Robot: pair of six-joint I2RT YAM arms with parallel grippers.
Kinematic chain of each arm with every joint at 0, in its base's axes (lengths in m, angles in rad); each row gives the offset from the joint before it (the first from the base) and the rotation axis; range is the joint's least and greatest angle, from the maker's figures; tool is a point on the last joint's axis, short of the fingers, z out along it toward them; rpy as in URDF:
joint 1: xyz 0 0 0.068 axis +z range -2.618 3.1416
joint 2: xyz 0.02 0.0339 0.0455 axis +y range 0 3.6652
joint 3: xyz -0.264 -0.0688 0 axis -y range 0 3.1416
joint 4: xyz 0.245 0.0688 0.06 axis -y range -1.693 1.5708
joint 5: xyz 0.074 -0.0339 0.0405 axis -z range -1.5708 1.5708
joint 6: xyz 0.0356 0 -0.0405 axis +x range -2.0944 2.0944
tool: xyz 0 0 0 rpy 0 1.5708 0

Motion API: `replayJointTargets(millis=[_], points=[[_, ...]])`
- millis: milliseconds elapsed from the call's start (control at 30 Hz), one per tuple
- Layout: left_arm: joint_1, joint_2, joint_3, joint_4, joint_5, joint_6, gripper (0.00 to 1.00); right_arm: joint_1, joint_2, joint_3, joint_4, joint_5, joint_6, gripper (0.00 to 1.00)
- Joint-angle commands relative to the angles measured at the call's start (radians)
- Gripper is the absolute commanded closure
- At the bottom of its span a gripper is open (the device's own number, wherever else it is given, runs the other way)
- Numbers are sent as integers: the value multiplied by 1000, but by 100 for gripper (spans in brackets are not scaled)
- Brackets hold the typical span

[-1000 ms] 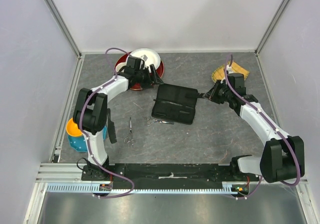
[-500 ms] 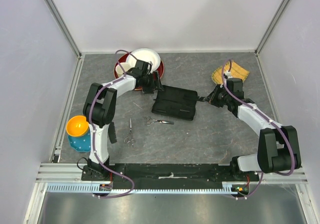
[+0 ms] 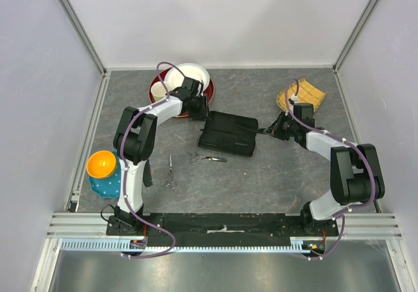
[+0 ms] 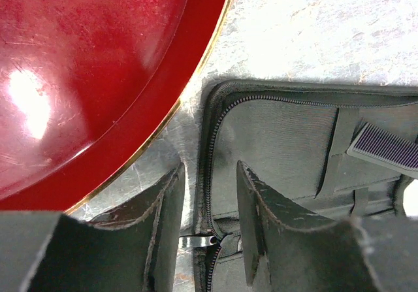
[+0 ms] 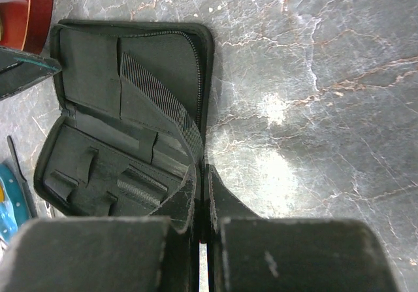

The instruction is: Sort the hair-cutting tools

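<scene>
a grey marbled surface (image 3: 281,174) seen from above, with an open black case (image 3: 228,135) lying flat near its middle. far left of the case, an orange cup (image 3: 102,164) sits on a blue object. nearer the case, still left of it, one pair of silver scissors (image 3: 169,172) lies pointing away from the arms' bases, and a second pair of scissors (image 3: 209,158) lies crosswise just beside the case's near edge. behind the case's left corner, a red plate (image 4: 78,76) holds a white bowl (image 3: 192,75). the left end effector (image 4: 209,169) is partly open, its fingers standing either side of the case's zippered left rim without squeezing it. inside the case, a black ribbed strap runs slanted across one half and only empty loops and straps are in the other half. the right end effector (image 5: 201,168) is closed at the case's right rim beside the slanted strap's end; whether it pinches anything cannot be told. beyond the case's right side lies a yellow bristly item (image 3: 302,96).
</scene>
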Motion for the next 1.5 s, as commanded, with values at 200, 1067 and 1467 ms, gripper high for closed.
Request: replayJointTargets(millis=[200,1067,1467], points=[[-18,20,14,-34,-63,91,55,5,121,80,-43,-64,-69,100],[-25,-24,-41,-26,-86,88,40,62,354,289,-96,-52,-145,100],[-25,-52,-64,-19,-102,114,39,131,433,294,32,-64,-61,100]])
